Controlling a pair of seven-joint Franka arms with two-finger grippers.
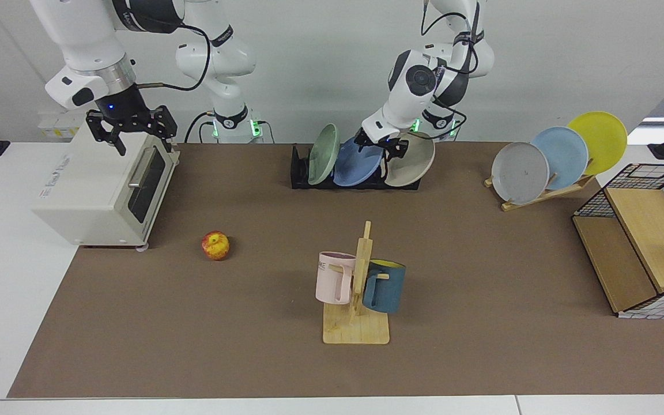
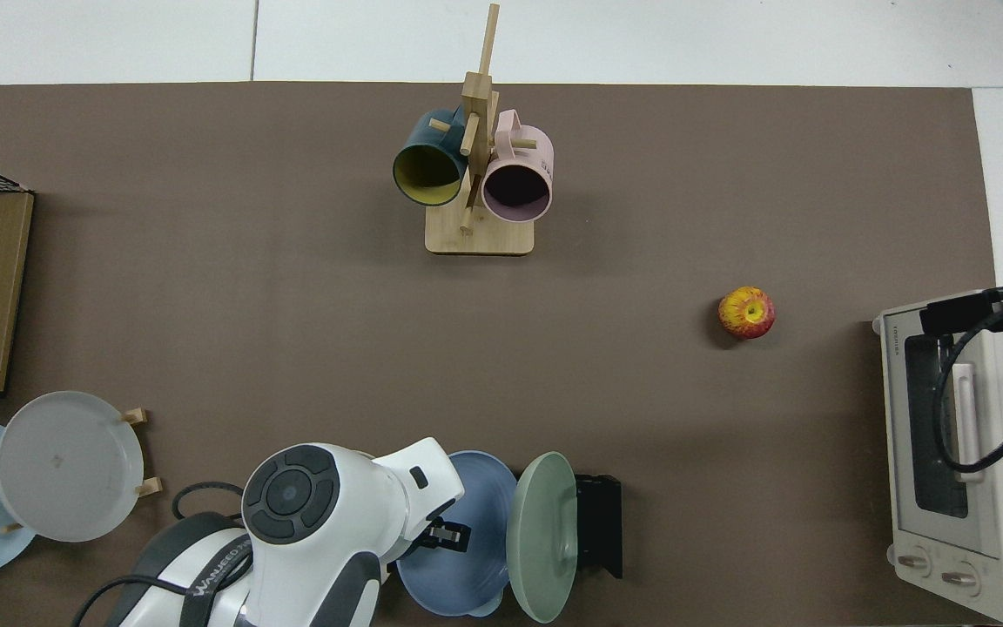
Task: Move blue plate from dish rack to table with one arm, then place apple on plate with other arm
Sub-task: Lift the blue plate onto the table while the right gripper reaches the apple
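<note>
Blue plate (image 1: pixel 356 163) stands on edge in the black dish rack (image 1: pixel 299 173), its top rim between the parted jaws of the left gripper (image 1: pixel 380 144), which has not closed on it. A green plate (image 1: pixel 324 153) and a beige plate (image 1: pixel 411 162) flank it in the rack. Well off to the side, the right gripper (image 1: pixel 131 128) waits open above a white toaster oven (image 1: pixel 98 190). The apple (image 1: pixel 215 245) lies on the table (image 1: pixel 482 276), near the oven.
</note>
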